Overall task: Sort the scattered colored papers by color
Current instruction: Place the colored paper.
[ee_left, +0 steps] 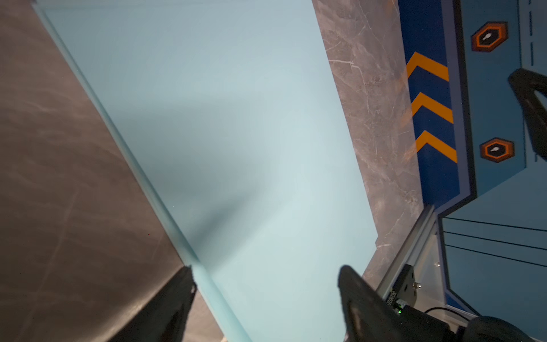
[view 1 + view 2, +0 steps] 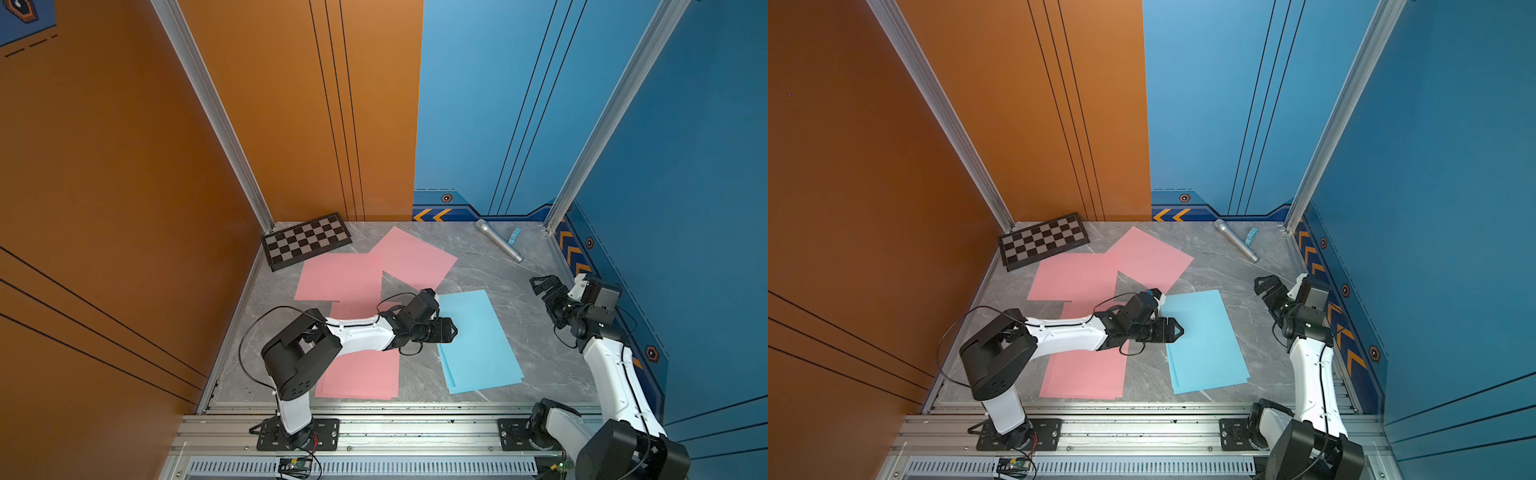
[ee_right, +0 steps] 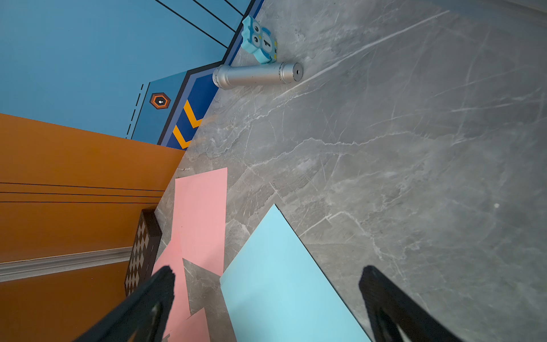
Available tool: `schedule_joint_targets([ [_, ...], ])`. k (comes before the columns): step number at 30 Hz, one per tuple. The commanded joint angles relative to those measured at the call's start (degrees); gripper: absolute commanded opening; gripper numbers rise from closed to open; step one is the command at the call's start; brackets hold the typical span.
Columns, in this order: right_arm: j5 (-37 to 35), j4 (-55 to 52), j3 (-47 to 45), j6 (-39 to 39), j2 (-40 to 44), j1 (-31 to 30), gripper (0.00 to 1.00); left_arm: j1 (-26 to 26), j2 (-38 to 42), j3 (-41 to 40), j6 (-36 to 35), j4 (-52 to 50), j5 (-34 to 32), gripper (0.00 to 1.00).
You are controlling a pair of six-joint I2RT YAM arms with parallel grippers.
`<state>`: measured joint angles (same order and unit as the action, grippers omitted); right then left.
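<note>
Directly beneath the left tool [image 1: 266, 272], jaws wide and empty, lie the light blue papers [image 1: 225, 133]; pink papers [image 2: 361, 374] sprawl behind its wrist. The right tool [image 3: 268, 269] gapes empty, well apart.

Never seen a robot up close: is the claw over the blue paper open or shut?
Open. The left wrist view shows the left gripper with its black jaws wide apart above the light blue papers, pinching nothing.

robot test cell, painted panel walls [image 2: 124, 166], aluminium rail [image 2: 374, 432]
</note>
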<state>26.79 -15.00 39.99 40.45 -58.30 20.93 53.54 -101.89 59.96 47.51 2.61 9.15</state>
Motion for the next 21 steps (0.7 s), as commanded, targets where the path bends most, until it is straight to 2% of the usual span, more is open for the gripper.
schedule_joint_targets([
  [1, -0.59, -0.13, -0.27, -0.8, -0.31, -0.54, 1.0, 1.56, 2.31, 4.84, -4.9, -15.29, -7.27, 0.98],
  [8, -0.71, 0.3, 0.15, -1.07, -1.19, -1.53, 1.0, 1.45, 7.96, 6.55, -8.22, -25.8, -17.09, 0.98],
  [12, -0.41, 0.6, 1.89, -1.81, -4.98, -5.27, 1.0, 0.07, 10.59, 6.8, -9.83, -28.97, -21.47, 0.98],
  [21, -3.28, 2.15, 8.94, -4.93, -16.25, -20.83, 1.0, -11.53, 15.5, 3.42, -11.67, -29.76, -19.13, 0.98],
])
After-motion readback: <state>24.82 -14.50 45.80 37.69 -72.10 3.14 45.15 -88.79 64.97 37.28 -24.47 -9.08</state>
